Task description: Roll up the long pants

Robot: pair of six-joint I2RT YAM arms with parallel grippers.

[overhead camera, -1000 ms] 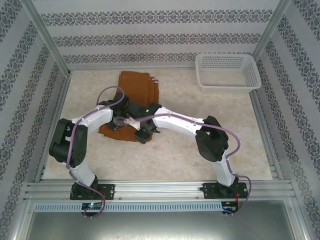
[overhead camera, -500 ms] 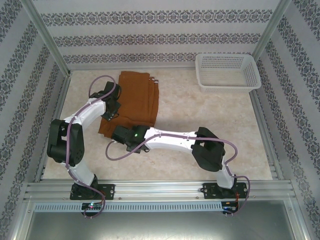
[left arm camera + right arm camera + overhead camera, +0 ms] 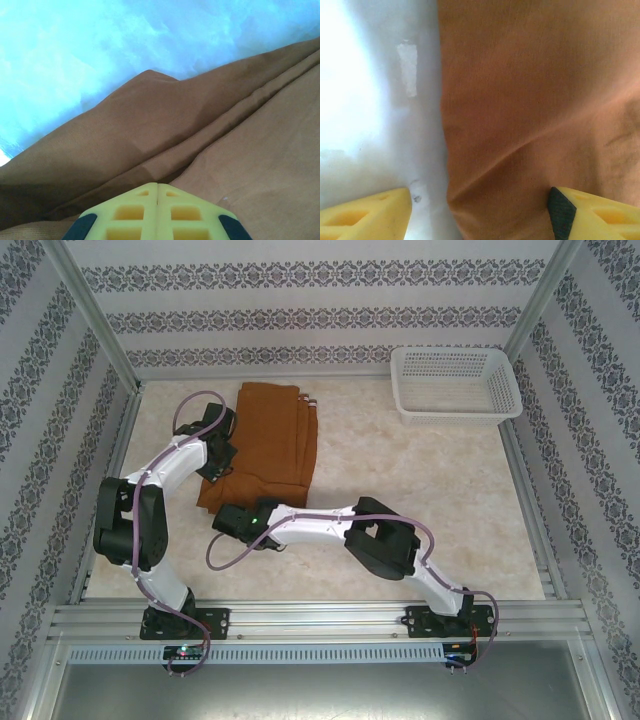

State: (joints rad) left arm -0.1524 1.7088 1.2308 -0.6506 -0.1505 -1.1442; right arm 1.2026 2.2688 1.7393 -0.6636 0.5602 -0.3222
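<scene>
The long pants [image 3: 272, 440] lie folded into a rust-brown strip at the far left of the table. My left gripper [image 3: 217, 461] is at their left edge. In the left wrist view its yellow fingers [image 3: 135, 212] are pressed together, shut, with their tips [image 3: 158, 185] low over the folds of the pants [image 3: 225, 150] and no cloth visible between them. My right gripper [image 3: 230, 522] is at the near edge of the pants. It is open, and its fingertips [image 3: 370, 212] straddle the edge of the pants [image 3: 530, 100], one over the bare table, one over the cloth.
A white mesh basket [image 3: 458, 416] stands at the far right corner. The metal frame rails [image 3: 115, 440] run along the left side of the table. The right arm [image 3: 380, 545] stretches across the near middle of the marble-look table [image 3: 420, 490].
The right gripper has moved down and a little to the left and opened wider. The left gripper has moved away to the pants' left edge.
</scene>
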